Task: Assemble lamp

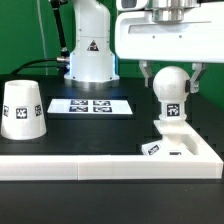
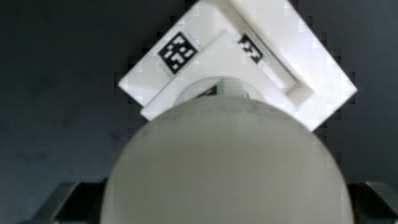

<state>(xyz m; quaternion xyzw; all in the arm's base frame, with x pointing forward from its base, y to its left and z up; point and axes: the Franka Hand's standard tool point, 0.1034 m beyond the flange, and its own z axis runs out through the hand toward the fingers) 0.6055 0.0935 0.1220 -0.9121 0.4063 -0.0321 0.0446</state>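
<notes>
Claw (image 1: pixel 170 77) hangs straight down astride the bulb (image 1: pixel 171 92) on the base (image 1: pixel 192 150); its fingers grip it.

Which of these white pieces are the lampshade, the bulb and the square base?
shade (image 1: pixel 21 108): exterior view, middle of its sloped wall.
bulb (image 1: pixel 172 86): exterior view, its round head.
base (image 1: pixel 196 146): exterior view, flat top beside the bulb's neck.

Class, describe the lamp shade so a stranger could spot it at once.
Find the flat marker board on the black table. Toward the exterior view's left of it stands the shade. It is the only cone-shaped cup, wider at its foot, with a square tag on its side.
</notes>
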